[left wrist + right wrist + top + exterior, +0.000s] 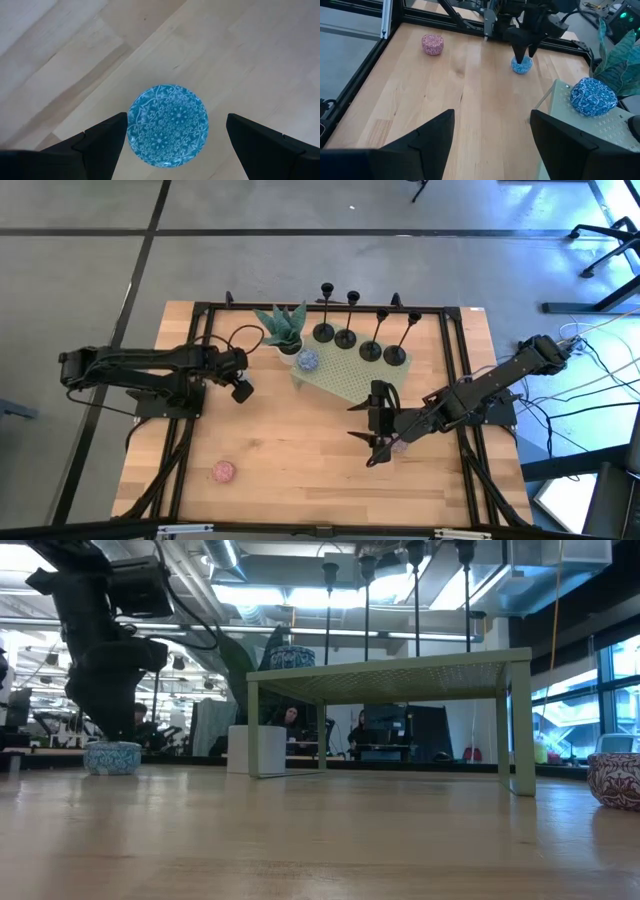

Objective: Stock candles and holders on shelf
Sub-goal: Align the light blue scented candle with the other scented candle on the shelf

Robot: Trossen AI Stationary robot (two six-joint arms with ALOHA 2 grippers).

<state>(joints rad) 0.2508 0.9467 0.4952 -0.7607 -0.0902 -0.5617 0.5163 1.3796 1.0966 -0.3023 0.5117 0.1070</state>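
Observation:
A blue patterned candle (167,125) lies flat on the wooden table. My left gripper (177,119) points down over it, open, one finger on each side, and I see no touch. It also shows in the right wrist view (522,55) and the low view (105,690). My right gripper (492,145) is open and empty near the shelf's near corner (368,442), beside a pink candle (398,445). Another blue candle (307,360) sits on the pale green shelf (350,375). Four black holders (345,337) stand along its far edge. A second pink candle (222,471) lies near the table's front left.
A green potted plant (280,325) stands at the shelf's far left corner. A black frame (200,310) runs around the table. Bare wood lies between the shelf and the near edge (300,470). People sit in the room behind the table.

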